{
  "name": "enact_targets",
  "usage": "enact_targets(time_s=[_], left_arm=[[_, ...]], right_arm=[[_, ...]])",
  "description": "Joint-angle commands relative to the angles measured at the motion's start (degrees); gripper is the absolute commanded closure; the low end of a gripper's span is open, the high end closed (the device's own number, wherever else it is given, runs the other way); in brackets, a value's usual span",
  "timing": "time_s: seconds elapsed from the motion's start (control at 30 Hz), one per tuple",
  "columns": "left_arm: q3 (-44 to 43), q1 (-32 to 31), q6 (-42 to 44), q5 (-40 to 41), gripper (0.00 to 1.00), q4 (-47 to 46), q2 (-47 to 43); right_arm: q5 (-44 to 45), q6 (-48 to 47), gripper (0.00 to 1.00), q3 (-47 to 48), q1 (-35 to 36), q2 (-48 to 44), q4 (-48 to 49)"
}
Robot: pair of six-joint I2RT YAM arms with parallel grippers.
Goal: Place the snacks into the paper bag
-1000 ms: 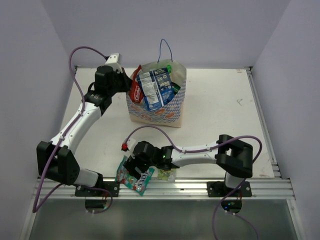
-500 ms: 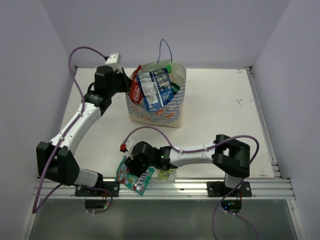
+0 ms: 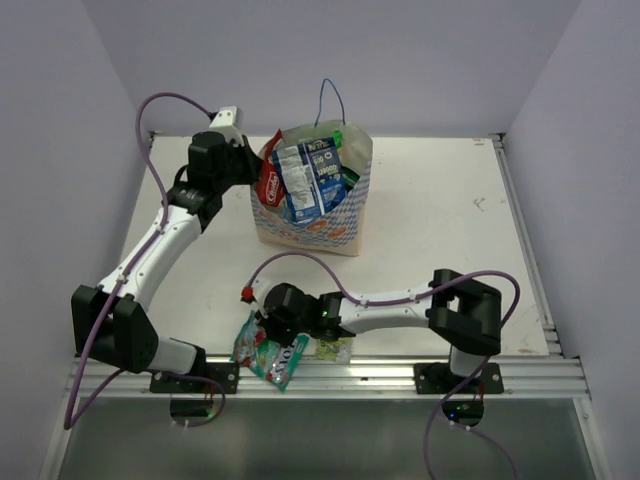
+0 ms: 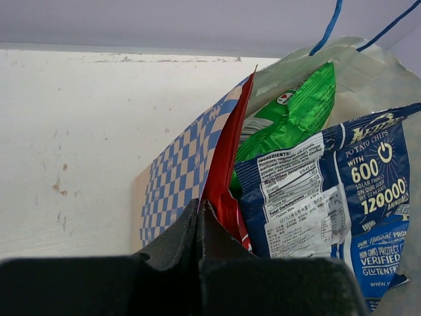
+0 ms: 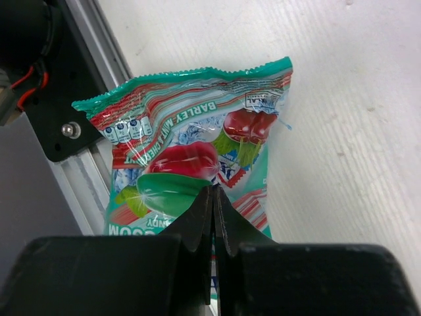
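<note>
The paper bag stands upright at the back centre, with a red packet, a blue chip bag and a green bag sticking out of it. My left gripper is at its left rim. In the left wrist view the left gripper is shut on the rim of the checkered bag, beside the red packet. My right gripper is shut on the colourful candy packet at the table's near edge, where the right gripper pinches the candy packet mid-face. A tiny sachet lies just right of it.
The candy packet overhangs the aluminium rail along the table's front edge, and a black bracket sits close beside it. Blue string handles rise above the bag. Grey walls enclose the table on three sides.
The right gripper has closed from wide open onto the candy packet, which has bunched slightly. The left arm and the bag have not moved.
</note>
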State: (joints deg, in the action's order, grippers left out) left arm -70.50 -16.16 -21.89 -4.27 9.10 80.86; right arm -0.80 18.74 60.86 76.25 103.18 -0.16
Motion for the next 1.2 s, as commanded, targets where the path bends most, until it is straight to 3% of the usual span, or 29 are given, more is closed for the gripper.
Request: enact_targets(time_s=[0.0,0.23,0.43,0.67,0.83,0.97,1.17], left_arm=[[-0.9,0.0,0.9,0.4,1.0,-2.6,-3.2],[-1.0,0.0,1.0,0.3,1.0,-2.6,-3.3],[-0.8,-0.1,0.9,0.5,1.0,-2.9,-3.3],[-0.8,0.0,0.8,0.2,1.0,-3.2,-2.2],[-0.6,0.0,0.5,0.1,1.0,-3.6,-2.1],[-0.8,0.0,0.4,-0.4,1.0,-3.8,-1.5],[-0.7,-0.1,0.8,-0.5,1.0,-3.8,-1.3]], right_arm=[[6.2,-1.5,1.0,3.1,0.5,-6.6,-5.3],[20.3,-6.4,1.0,12.3,0.5,-19.2,-21.8],[31.4,-13.0,1.0,25.7,0.5,-25.7,-30.8],[42.4,-25.0,1.0,37.3,-0.4,-27.7,-30.3],[40.1,-28.1,1.0,43.6,-5.1,-26.0,-29.1],[30.8,-26.1,1.0,48.6,-15.8,-23.8,-29.0],[24.5,-28.4,1.0,61.9,-22.2,-13.0,-30.6]])
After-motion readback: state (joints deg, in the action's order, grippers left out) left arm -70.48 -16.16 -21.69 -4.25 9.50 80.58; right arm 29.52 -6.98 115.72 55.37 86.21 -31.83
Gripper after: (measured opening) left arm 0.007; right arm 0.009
